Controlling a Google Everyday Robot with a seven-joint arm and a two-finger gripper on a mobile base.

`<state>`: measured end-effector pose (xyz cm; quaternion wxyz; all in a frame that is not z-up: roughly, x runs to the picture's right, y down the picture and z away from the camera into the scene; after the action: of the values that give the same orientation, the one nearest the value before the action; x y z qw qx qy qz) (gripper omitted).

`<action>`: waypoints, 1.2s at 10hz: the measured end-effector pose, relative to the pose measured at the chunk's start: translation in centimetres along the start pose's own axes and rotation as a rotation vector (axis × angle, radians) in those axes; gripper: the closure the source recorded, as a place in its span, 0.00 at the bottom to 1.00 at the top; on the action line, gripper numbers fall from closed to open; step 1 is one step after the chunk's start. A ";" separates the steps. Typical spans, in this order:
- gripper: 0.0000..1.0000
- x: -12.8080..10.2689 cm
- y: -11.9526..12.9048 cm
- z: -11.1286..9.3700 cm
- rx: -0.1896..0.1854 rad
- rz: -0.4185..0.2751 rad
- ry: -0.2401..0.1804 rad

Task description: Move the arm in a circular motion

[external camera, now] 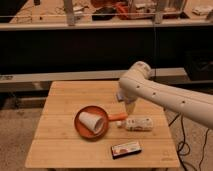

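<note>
The arm is large and white, made of thick rounded segments with small dark dots. It reaches in from the right edge, and its bulbous joint hangs above the right half of the wooden table. The gripper is the beige tapering tip pointing down from the joint. It hangs well above the table, beside the orange pan's handle and the white bottle. It holds nothing that I can see.
An orange pan holds a white cup lying on its side. A small dark box lies near the front edge. Black shelving with clutter stands behind the table. Cables trail on the floor at right.
</note>
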<state>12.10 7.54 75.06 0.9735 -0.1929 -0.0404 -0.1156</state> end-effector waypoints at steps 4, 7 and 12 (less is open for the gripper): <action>0.20 2.1 1.4 0.1 0.009 0.032 -0.011; 0.20 5.2 1.8 0.1 0.011 0.081 -0.024; 0.20 7.6 1.3 0.5 -0.001 0.151 -0.044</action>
<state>19.76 7.33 75.96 0.9782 -0.1986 -0.0471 -0.0376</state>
